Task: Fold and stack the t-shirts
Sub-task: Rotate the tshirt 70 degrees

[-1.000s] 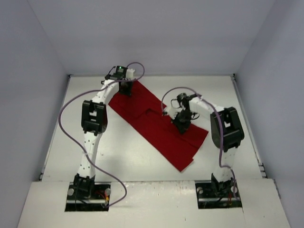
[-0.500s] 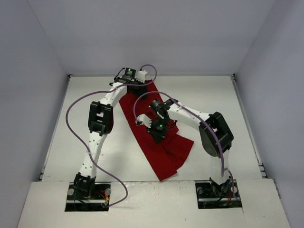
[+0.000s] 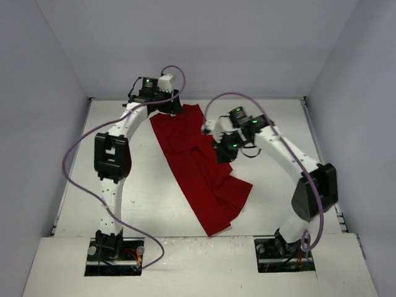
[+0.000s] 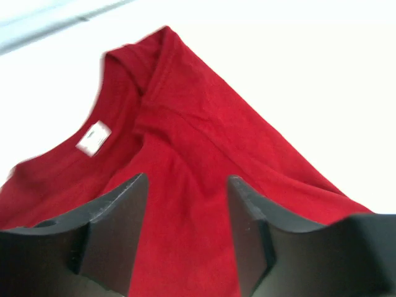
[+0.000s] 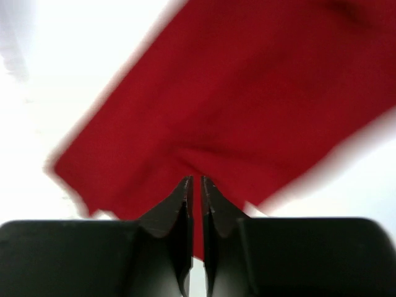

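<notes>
The t-shirt (image 3: 201, 176) is laid long on the table (image 3: 124, 204), from far left to near right. The jaws of the left gripper (image 4: 185, 182) are seen open just over its collar end. The jaws of the right gripper (image 5: 196, 180) are almost closed by its middle edge.

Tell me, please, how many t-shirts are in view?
1. The dark red t-shirt lies partly folded diagonally across the middle of the table, collar end at the far side. No second shirt shows, though one could be hidden underneath.
</notes>
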{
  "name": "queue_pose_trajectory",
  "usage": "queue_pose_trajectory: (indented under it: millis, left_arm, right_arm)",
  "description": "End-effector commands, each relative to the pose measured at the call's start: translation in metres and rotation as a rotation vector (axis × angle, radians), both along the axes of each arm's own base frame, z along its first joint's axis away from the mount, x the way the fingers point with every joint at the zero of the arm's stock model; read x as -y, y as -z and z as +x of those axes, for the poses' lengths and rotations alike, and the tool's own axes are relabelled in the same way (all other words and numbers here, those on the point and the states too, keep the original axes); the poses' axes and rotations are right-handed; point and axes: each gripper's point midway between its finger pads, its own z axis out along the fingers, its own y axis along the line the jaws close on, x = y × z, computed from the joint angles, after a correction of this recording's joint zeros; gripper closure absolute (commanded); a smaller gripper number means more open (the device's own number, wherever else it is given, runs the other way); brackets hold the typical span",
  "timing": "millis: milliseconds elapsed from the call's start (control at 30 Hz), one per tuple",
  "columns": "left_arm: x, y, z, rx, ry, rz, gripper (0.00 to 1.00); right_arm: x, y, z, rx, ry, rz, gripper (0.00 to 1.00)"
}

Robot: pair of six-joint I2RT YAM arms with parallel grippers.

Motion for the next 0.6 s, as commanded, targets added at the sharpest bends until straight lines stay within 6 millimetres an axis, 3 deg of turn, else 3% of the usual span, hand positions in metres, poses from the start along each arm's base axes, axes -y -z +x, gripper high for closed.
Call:
queue_pose_trajectory:
  millis: [0,100,167,400,567]
  left_arm:
    - [-0.030,-0.127,-0.011,0.263,-0.102,-0.083,0.48]
    - [-0.039,-0.124,-0.031,0.248,-0.106,-0.045,0.47]
    - [-0.043,-0.127,-0.043,0.253,-0.098,-0.025,0.47]
    - [-0.057,-0.094,-0.067,0.179,-0.100,0.022,0.47]
    - [-0.060,-0.072,-0.080,0.142,-0.090,0.034,0.47]
  right_arm:
    - [0.090,0.047,-0.010,0.083,-0.077,-0.285,0.96]
    - [0.123,0.088,-0.028,0.067,-0.161,-0.392,1.00]
    - [0.133,0.104,-0.037,0.055,-0.196,-0.427,1.00]
    - [0.128,0.128,-0.036,0.011,-0.171,-0.421,1.00]
    - [0.135,0.150,-0.060,-0.094,-0.172,-0.489,1.00]
